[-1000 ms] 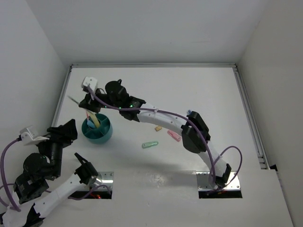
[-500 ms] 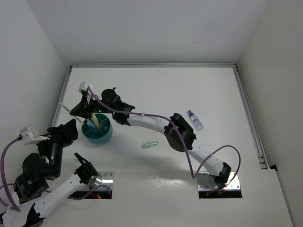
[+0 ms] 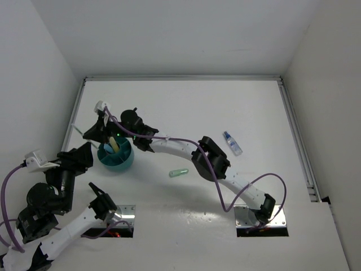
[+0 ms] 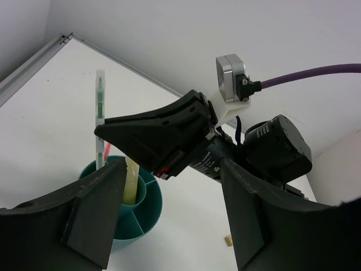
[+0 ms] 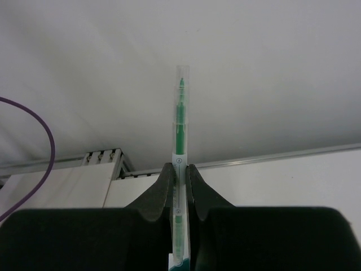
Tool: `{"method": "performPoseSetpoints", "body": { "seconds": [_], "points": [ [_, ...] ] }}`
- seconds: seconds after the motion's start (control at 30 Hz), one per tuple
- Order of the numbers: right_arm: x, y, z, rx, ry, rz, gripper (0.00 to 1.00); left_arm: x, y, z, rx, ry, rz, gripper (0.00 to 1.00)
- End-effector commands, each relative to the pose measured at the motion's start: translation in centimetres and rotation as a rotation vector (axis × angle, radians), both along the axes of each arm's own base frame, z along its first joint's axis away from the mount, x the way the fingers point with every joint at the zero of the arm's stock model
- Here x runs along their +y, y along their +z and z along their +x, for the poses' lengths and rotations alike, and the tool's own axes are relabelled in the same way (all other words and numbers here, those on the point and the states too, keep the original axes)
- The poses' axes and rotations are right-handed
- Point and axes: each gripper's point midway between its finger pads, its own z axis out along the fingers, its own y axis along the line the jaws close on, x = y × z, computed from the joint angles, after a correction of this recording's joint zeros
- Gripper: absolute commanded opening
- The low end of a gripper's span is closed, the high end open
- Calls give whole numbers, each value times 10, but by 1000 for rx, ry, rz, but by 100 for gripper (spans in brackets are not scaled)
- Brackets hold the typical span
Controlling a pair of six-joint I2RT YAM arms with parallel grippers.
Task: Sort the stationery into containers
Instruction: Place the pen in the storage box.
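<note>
The teal cup (image 3: pixel 116 154) stands at the left; a yellow marker (image 3: pixel 114 144) leans in its middle compartment. My right gripper (image 3: pixel 97 130) is shut on a thin green pen (image 5: pixel 180 124), held upright over the cup's far-left rim. In the left wrist view the pen (image 4: pixel 100 101) drops towards the cup (image 4: pixel 148 204), beside a pink-red pen (image 4: pixel 105 149) and the yellow marker (image 4: pixel 131 182). My left gripper (image 3: pixel 80 157) is open and empty, close to the cup's left. A light-green marker (image 3: pixel 179 172) and the blue-capped bottle (image 3: pixel 232 143) lie on the table.
A tan eraser (image 4: pixel 228 241) lies on the table right of the cup. The right arm's elbow (image 3: pixel 210 160) hangs over the table's middle. A metal rail (image 3: pixel 73 116) runs along the left wall close to the right gripper.
My right gripper has moved left and down with the green pen, towards the cup's far-left rim. The arm's elbow swung left, uncovering the bottle and hiding the pink marker and an eraser.
</note>
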Motion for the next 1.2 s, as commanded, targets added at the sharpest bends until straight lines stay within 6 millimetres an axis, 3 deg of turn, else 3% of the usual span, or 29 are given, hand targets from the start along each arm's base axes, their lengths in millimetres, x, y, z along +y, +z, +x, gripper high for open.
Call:
{"method": "performPoseSetpoints", "body": {
  "seconds": [0.0, 0.07, 0.1, 0.2, 0.83, 1.03, 1.17],
  "points": [
    [6, 19, -3, -48, 9, 86, 0, 14, 10, -14, -85, -15, -84, 72],
    [5, 15, -3, -44, 9, 78, 0, 14, 10, -14, -85, -15, -84, 72],
    [6, 3, -3, -34, 9, 60, 0, 14, 10, -14, -85, -15, -84, 72],
    [6, 3, -2, -54, 6, 60, 0, 14, 10, -14, -85, -15, -84, 72],
    [2, -46, -2, -61, 1, -32, 1, 17, 10, -16, -96, -14, -89, 72],
    [2, -48, -1, -65, 0, -40, 4, 17, 10, -16, -96, -14, -89, 72],
    [1, -47, -2, -65, 0, -41, 13, 17, 10, -16, -96, -14, -89, 72]
  ]
}}
